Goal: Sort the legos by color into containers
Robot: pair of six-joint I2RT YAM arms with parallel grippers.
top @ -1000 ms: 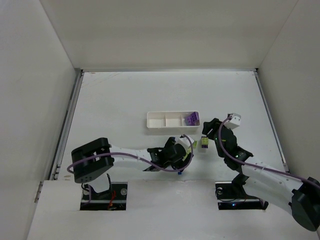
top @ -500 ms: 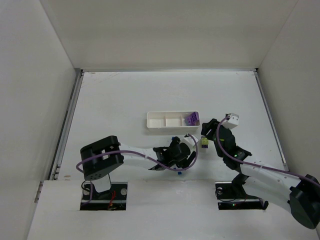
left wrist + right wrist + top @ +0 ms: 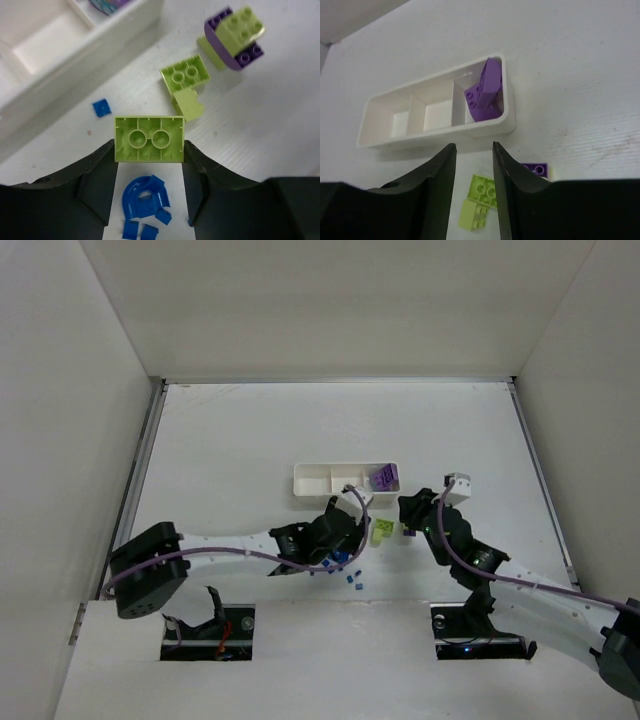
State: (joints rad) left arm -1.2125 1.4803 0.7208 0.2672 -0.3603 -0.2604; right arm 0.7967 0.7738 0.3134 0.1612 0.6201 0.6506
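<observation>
My left gripper (image 3: 150,146) is shut on a lime green brick (image 3: 149,138), held underside up just above the table. Under it lie a round blue piece (image 3: 145,197) and tiny blue bits (image 3: 352,577). Two more lime bricks (image 3: 185,76) lie ahead of it, and beyond them a lime-on-purple stack (image 3: 235,37). The white tray (image 3: 435,134) holds purple bricks (image 3: 485,95) in its right compartment; the other two compartments look bare. My right gripper (image 3: 473,146) hovers in front of the tray with its jaws apart and nothing between them, above the lime bricks (image 3: 481,200).
A purple brick (image 3: 536,170) shows just right of my right finger. One blue bit (image 3: 101,107) lies near the tray's front wall (image 3: 75,85). White walls enclose the table (image 3: 230,430) on three sides. Both arms crowd the near middle.
My left arm has shifted left and toward the tray, and its jaws have closed on a lime brick. The right jaws have narrowed. Lime bricks and blue bits now show on the table.
</observation>
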